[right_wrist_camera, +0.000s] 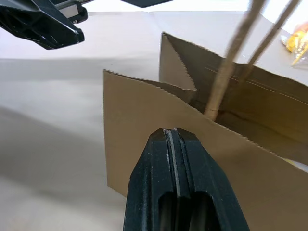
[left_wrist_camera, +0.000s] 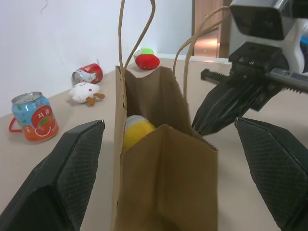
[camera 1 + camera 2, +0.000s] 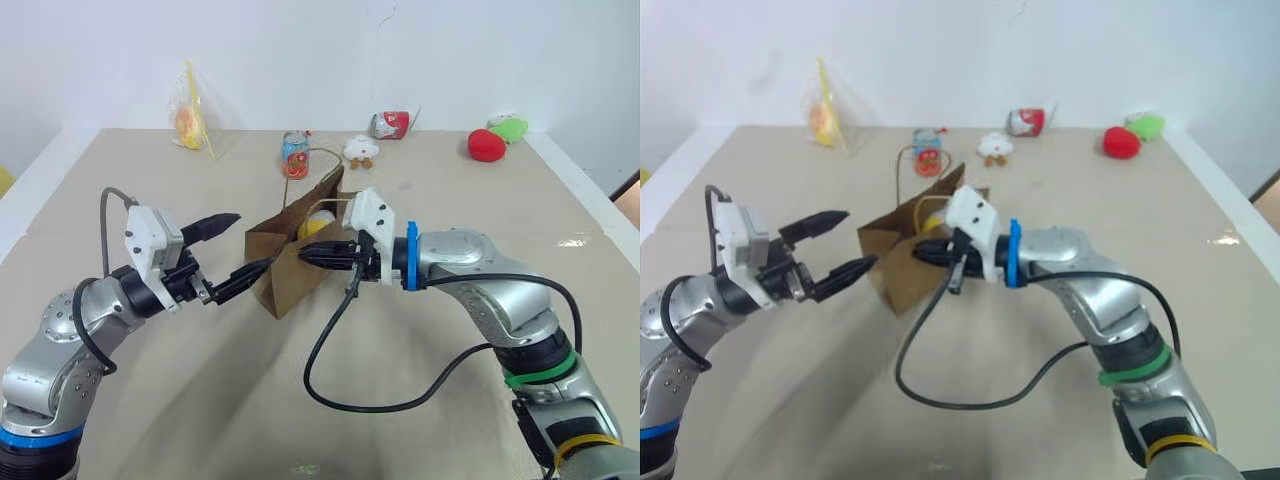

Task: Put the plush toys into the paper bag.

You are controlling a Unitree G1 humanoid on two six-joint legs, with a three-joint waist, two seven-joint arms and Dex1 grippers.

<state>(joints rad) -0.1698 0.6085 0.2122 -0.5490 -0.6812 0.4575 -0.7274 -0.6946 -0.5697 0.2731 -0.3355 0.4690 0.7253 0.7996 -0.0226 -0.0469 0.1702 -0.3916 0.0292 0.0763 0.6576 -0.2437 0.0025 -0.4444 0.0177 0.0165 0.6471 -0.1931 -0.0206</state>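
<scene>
The paper bag (image 3: pixel 290 265) stands mid-table with the white-and-yellow ball (image 2: pixel 138 132) inside it. Can't spot the bear, so it may be deeper in. Right gripper (image 3: pixel 312 254), fingers pressed together and empty, sits at the bag's rim; left gripper (image 3: pixel 236 247) gapes wide just beside the bag.

Left wrist view, lower left: a blue drink can (image 2: pixel 34 117) with an orange fruit picture carried Korean lettering, too small to read reliably.

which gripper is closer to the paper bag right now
Right. The right gripper, shut, is at the paper bag's near wall by the mouth. The left gripper, open, sits just off the bag's narrow end, fingers spread either side.
</scene>
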